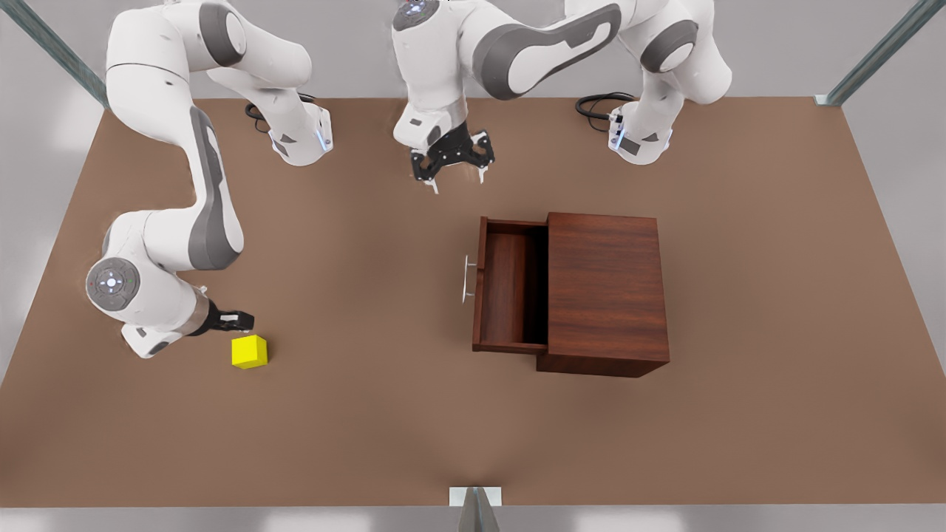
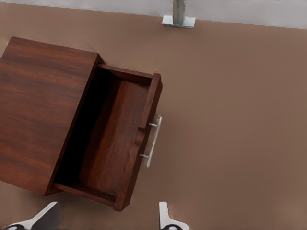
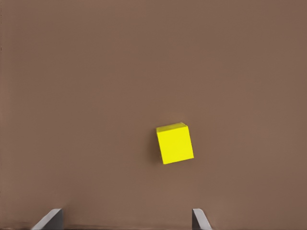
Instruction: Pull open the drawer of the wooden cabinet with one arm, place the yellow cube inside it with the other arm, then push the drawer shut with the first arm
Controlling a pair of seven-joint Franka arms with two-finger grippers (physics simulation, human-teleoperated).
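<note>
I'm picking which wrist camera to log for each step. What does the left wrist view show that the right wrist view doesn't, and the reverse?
Left wrist view: the cabinet with its drawer pulled open and empty, the silver handle facing away from the cabinet, and a metal post at the table's edge.

Right wrist view: the cube, lying alone on the table, ahead of the open right gripper and not between its fingers.

Both: bare brown tabletop and two spread fingertips of that arm's own gripper; the left gripper is open too, holding nothing.
</note>
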